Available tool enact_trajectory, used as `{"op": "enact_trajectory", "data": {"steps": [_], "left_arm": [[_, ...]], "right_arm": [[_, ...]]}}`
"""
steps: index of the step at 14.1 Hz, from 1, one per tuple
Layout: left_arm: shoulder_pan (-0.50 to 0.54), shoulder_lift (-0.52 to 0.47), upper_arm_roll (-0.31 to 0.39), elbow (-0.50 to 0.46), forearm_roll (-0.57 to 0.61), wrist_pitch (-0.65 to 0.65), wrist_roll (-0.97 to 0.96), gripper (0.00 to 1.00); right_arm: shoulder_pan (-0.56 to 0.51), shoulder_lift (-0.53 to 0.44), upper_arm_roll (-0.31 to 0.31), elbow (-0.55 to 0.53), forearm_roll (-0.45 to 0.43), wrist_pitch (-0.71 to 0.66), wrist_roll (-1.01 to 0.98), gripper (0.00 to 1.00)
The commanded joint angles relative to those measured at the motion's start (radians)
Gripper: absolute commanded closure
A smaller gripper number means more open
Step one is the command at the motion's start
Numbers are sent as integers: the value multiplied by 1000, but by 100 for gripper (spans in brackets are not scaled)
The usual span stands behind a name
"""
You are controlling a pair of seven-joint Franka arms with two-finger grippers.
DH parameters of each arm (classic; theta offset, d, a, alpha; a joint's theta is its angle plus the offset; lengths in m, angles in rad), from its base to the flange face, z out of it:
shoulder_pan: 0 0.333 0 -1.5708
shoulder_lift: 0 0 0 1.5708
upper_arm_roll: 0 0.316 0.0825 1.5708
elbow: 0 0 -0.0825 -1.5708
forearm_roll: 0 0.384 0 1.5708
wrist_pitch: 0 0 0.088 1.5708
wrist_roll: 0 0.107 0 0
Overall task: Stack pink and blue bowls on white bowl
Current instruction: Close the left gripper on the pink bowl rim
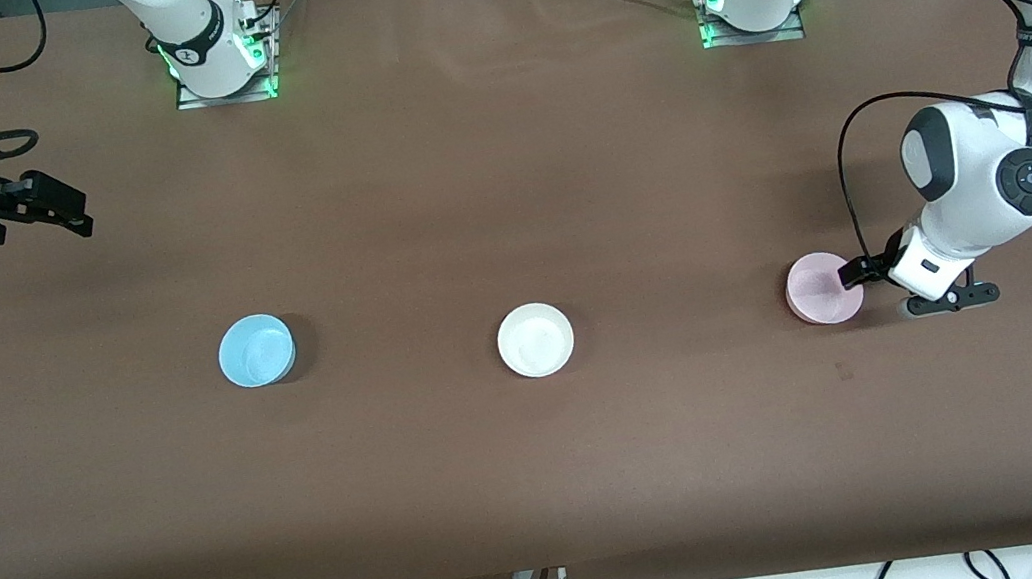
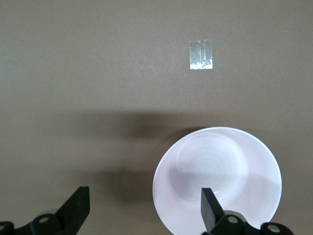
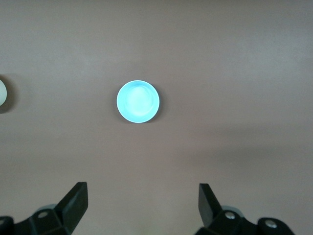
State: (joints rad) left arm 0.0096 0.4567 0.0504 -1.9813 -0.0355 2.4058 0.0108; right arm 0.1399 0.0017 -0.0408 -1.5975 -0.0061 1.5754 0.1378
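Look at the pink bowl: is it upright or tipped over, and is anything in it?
Upright and empty. The pink bowl sits flat on the table, its round opening facing up, and the left wrist view shows only its bare inside.

Brown table (image 1: 501, 180): blue bowl (image 1: 256, 350), white bowl (image 1: 535, 339), pink bowl (image 1: 819, 289) in row, well apart.

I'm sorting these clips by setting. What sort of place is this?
Most likely a robotics lab bench: two arms bolted to a brown-covered table, loose cables along its edges, and only three bowls set out, blue, white and pink. The open left gripper is at the pink bowl.
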Motion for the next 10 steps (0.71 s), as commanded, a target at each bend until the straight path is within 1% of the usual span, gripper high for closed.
{"op": "enact_trajectory", "data": {"steps": [1,3,5,6,10], "left_arm": [[4,-16,-6,-63,23,71,12,1],[4,-15,-7,-76,23,88,12,2],[1,-13,-9,-79,23,88,12,8],[0,-7,-9,-79,23,88,12,12],[0,-1,-10,-77,23,99,11,23]], "right_arm": [[0,3,1,19,-6,-15,2,0],[-2,4,1,19,-6,-15,0,0],[0,3,1,19,-6,-15,0,0],[0,3,1,19,-6,-15,0,0],[0,3,1,19,-6,-15,-1,0]]}}
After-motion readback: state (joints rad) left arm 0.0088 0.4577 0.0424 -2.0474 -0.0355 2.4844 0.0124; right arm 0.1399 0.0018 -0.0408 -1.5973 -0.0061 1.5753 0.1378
